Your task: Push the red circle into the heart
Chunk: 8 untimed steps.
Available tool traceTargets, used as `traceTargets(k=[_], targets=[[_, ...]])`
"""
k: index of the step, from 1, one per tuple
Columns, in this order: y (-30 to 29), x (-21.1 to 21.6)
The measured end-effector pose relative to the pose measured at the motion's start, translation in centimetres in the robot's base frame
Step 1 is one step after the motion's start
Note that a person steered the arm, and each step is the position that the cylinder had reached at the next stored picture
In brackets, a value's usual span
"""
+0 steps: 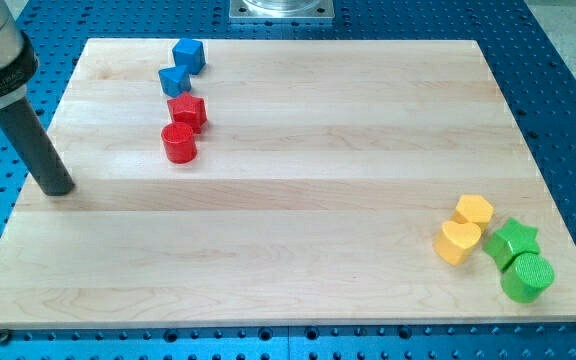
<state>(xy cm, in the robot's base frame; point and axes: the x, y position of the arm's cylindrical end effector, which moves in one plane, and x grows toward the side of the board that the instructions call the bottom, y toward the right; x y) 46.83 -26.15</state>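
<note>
The red circle [179, 143] stands on the wooden board [288, 210] at the upper left, touching a red star [187, 110] just above it. The yellow heart [457, 242] lies at the lower right, far from the red circle. My tip [57, 188] rests on the board near its left edge, well to the left of and a little below the red circle, not touching any block.
Two blue blocks [188, 54] [173, 81] sit above the red star. A yellow block [474, 211] touches the heart from above. A green star [514, 240] and a green circle [527, 277] lie right of the heart. A metal mount [282, 9] is at the view's top.
</note>
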Motion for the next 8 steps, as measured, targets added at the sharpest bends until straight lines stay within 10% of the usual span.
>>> traceTargets(k=[4, 8], targets=[[1.7, -7.1], [34.0, 3.5]])
